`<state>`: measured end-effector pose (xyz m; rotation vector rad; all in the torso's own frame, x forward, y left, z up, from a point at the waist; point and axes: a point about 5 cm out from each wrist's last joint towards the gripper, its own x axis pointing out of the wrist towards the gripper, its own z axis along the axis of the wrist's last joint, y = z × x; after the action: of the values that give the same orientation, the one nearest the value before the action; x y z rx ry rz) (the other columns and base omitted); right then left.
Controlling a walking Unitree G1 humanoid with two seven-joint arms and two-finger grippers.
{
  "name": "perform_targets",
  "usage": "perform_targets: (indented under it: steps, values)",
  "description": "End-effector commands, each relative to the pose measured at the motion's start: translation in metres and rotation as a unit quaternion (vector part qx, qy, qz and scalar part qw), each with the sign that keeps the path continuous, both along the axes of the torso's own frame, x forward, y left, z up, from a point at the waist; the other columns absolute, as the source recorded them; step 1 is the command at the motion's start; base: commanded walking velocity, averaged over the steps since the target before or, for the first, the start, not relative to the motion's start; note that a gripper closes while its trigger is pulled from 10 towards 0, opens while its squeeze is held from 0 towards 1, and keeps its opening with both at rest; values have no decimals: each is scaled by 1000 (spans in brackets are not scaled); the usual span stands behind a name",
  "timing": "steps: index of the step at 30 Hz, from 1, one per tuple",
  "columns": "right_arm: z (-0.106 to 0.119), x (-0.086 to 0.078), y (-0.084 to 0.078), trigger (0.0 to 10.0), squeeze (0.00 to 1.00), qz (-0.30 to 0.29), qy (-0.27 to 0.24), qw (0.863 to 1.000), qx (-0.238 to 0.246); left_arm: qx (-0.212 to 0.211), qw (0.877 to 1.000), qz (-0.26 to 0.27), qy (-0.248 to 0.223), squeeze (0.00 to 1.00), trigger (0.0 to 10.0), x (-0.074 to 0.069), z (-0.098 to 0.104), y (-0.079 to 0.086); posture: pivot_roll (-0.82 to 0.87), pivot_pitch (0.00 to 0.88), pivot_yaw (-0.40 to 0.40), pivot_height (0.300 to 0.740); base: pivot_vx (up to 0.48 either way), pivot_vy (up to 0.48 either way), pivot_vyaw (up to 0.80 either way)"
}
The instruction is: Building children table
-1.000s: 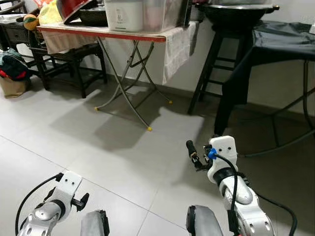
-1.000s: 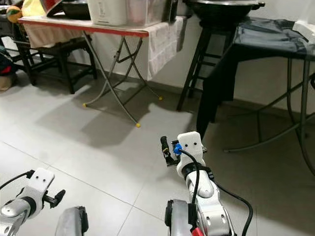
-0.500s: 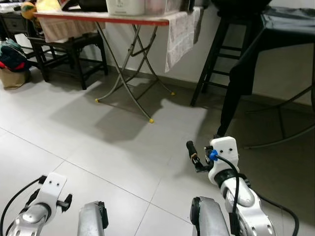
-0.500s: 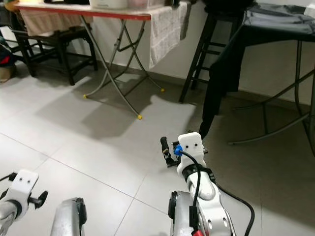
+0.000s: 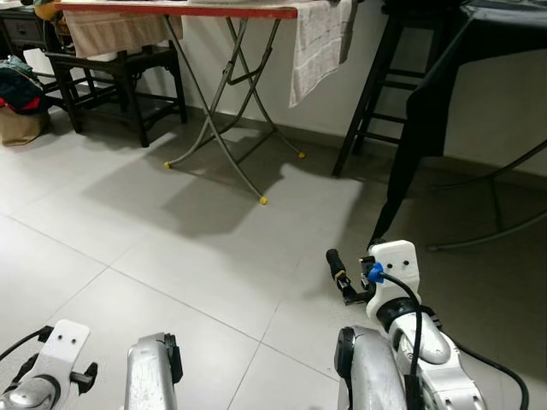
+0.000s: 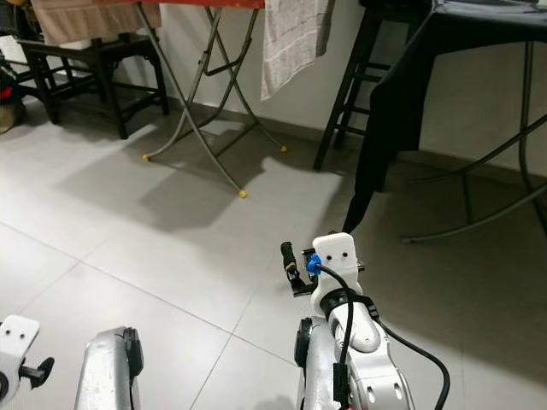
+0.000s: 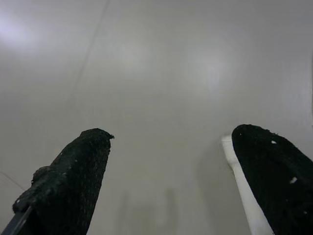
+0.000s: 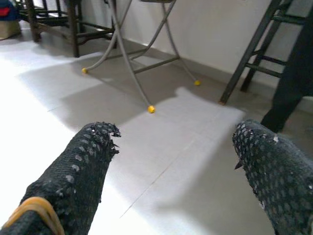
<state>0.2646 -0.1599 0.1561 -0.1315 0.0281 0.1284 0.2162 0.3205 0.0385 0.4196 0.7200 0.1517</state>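
Table parts are in sight; pale floor tiles (image 5: 171,248) lie before me. My right gripper (image 8: 173,137) is held up in front of my right side, its black finger (image 5: 333,260) pointing forward over the floor beside its white wrist housing (image 5: 393,263). Its fingers stand wide apart with nothing between them. My left gripper (image 7: 171,134) hangs low at the lower left, white housing (image 5: 64,342) showing, pointing at bare floor. It is open and holds nothing.
A folding table (image 5: 226,102) with crossed metal legs and yellow feet stands ahead, a towel (image 5: 320,34) hanging off it. Dark wooden chairs (image 5: 128,81) and bags (image 5: 17,102) are at far left. A black stool (image 5: 385,94) and a black-draped table (image 5: 436,102) stand at right.
The camera has tilted down, so the tabletops have slid out of the top. My left arm has dropped lower toward the bottom left corner. The right gripper has moved lower too.
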Motion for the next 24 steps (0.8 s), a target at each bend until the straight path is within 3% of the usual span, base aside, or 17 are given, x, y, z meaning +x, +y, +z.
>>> perform_targets:
  steps: [1,14,15,16,18,20,22,24]
  values:
    - [3,-2,-3,10000,0,-1,2,1000,1,-4,999,15,31,0,10000,-10,-5,10,74,44,-33,315,0,0,0]
    - [4,-3,-2,10000,0,4,10,1000,2,-9,998,26,52,0,10000,-17,-8,15,75,52,-33,300,0,0,0]
    - [4,-5,1,10000,0,12,16,1000,4,-39,995,29,88,0,10000,-28,-17,16,76,98,-28,300,0,0,0]
    - [4,-5,1,10000,0,12,16,1000,4,-39,995,29,88,0,10000,-28,-17,16,76,98,-28,300,0,0,0]
    - [5,-11,6,10000,0,22,27,999,11,-92,982,16,162,0,10000,-55,-30,20,76,140,-20,300,0,0,0]
    - [5,-11,6,10000,0,22,27,999,11,-92,982,16,162,0,10000,-55,-30,20,76,140,-20,300,0,0,0]
    - [6,-14,8,10000,0,27,32,999,16,-113,974,6,199,0,10000,-68,-34,22,78,166,-16,300,0,0,0]
    - [7,-14,9,10000,0,30,35,999,17,-116,970,4,212,0,10000,-73,-36,24,77,183,-12,300,0,0,0]
